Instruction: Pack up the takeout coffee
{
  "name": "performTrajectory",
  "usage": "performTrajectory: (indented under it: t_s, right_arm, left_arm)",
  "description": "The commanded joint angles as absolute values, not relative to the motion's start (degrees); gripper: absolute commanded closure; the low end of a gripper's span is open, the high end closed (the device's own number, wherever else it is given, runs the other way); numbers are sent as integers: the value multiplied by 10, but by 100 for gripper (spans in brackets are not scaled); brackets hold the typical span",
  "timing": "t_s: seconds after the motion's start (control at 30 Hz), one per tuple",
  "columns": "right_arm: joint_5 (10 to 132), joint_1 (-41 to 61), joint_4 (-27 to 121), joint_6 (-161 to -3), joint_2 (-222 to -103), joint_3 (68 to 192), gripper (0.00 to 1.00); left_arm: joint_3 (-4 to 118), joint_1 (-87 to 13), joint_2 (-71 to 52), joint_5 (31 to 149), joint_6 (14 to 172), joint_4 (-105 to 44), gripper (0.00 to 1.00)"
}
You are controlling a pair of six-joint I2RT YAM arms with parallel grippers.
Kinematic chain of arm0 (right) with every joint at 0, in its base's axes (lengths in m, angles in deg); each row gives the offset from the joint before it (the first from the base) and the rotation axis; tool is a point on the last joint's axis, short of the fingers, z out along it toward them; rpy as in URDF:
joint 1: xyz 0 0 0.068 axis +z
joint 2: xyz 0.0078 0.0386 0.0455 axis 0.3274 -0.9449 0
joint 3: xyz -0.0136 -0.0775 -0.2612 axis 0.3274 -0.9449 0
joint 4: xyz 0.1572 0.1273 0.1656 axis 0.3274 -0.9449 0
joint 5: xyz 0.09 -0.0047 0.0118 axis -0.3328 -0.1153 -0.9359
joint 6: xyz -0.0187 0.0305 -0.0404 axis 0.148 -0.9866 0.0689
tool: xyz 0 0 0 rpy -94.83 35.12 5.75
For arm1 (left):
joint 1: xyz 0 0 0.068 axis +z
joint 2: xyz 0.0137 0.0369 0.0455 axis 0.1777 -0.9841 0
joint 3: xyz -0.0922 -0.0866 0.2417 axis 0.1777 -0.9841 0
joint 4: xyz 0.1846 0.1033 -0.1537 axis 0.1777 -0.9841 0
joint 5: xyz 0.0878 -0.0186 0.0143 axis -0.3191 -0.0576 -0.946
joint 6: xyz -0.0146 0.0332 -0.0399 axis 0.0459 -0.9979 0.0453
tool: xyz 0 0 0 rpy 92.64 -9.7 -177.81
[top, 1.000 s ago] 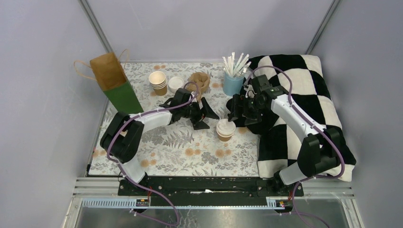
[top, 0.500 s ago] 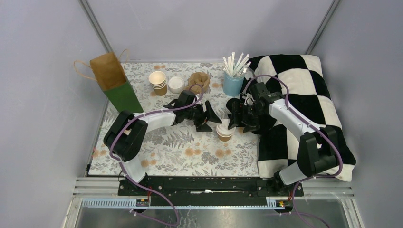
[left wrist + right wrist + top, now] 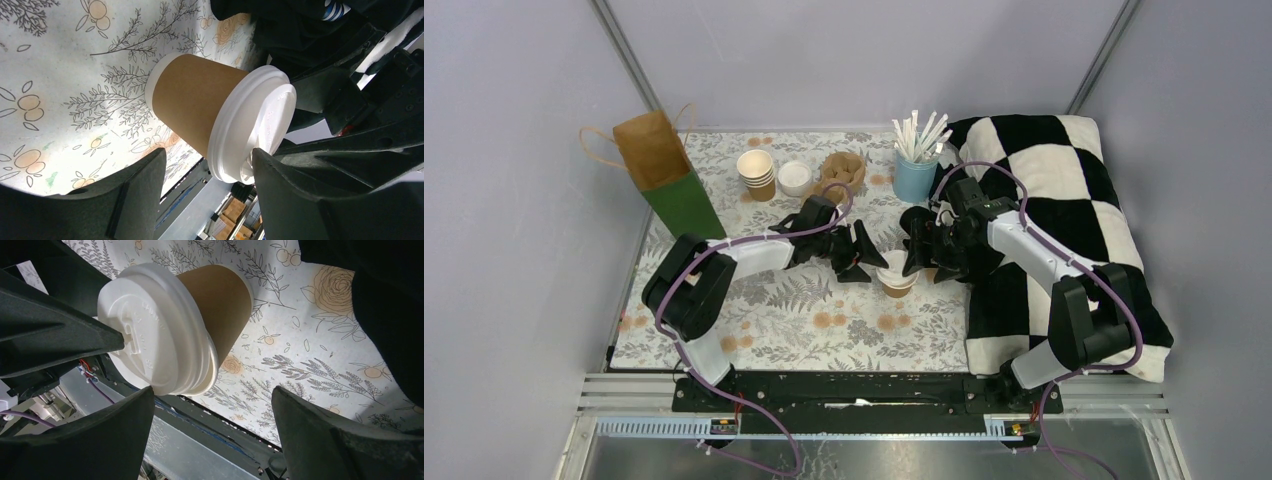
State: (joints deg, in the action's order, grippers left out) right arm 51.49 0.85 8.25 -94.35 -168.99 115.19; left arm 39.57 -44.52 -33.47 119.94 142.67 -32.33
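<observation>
Pressing the lid on: the cup (image 3: pixel 195 100) sits just beyond the left gripper (image 3: pixel 207 152), parted and holding nothing (right gripper (image 3: pixel 212 395) likewise agape); next, press the lid (image 3: pixel 255 120) down onto the rim.

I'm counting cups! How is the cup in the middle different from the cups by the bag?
The middle cup wears a white lid; the back cups are open on top. The middle cup stands alone; the back cups are stacked. Both are tan paper.

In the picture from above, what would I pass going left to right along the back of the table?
paper bag, stack of paper cups, round white lid, brown cup carrier, blue cup of straws, checkered blanket
</observation>
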Motion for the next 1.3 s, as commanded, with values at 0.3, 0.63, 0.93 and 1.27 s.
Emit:
performTrajectory:
  t_s: [0.3,0.63,0.93,1.27]
  right_arm:
    - [544,13,94,-967,-1654,1140,18]
    - [544,13,104,-983,-1636,1135,33]
    - [555,11,110,-990,-1645,1130,41]
    - [526,11,123,-1004,-1663,1148,33]
  left_arm:
    - [405,-455,-309,1215,1419,-303,34]
    - [415,-459,-316,1223,1415,-303,34]
    - [428,-462,-323,1225,1407,-315,34]
    - [447,-472,-335,1218,1395,-335,34]
